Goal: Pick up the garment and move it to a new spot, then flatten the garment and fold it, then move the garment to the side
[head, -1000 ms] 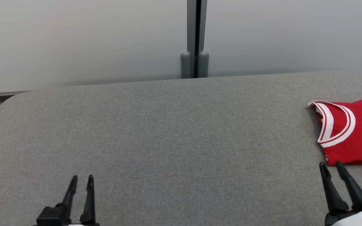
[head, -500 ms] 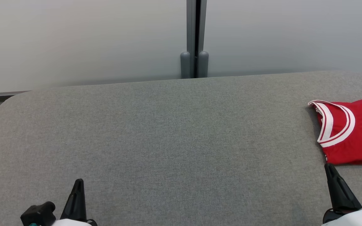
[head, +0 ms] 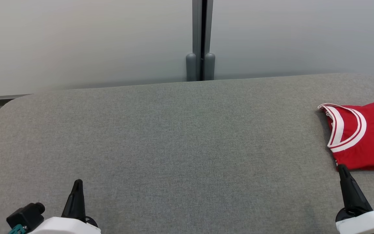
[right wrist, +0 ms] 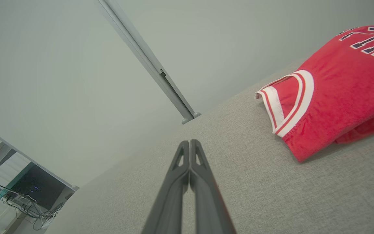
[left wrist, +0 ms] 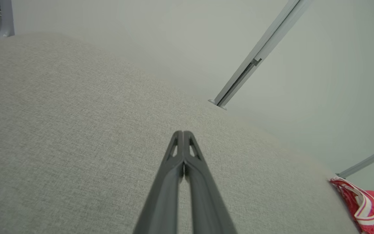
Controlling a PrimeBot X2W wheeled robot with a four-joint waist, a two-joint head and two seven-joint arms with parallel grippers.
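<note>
The garment [head: 365,136] is a red jersey with white-trimmed armholes, lying folded at the right edge of the grey padded table [head: 180,136]. The same garment [right wrist: 333,91] sits to the upper right in the right wrist view, and its corner [left wrist: 365,204] shows at the lower right of the left wrist view. My right gripper [head: 342,169] is shut, its tip just short of the jersey's near edge, holding nothing. My left gripper [head: 77,182] is shut and empty at the lower left, far from the jersey. Both wrist views show the fingers pressed together [left wrist: 183,134] [right wrist: 189,142].
A pale wall with a grey vertical post [head: 200,39] runs behind the table. The table's far left corner is rounded [head: 8,104]. A desk with cables [right wrist: 21,195] stands off to one side in the right wrist view.
Both grippers have closed from open to shut. Both have stayed at about the same spot in the head view. The jersey has not moved.
</note>
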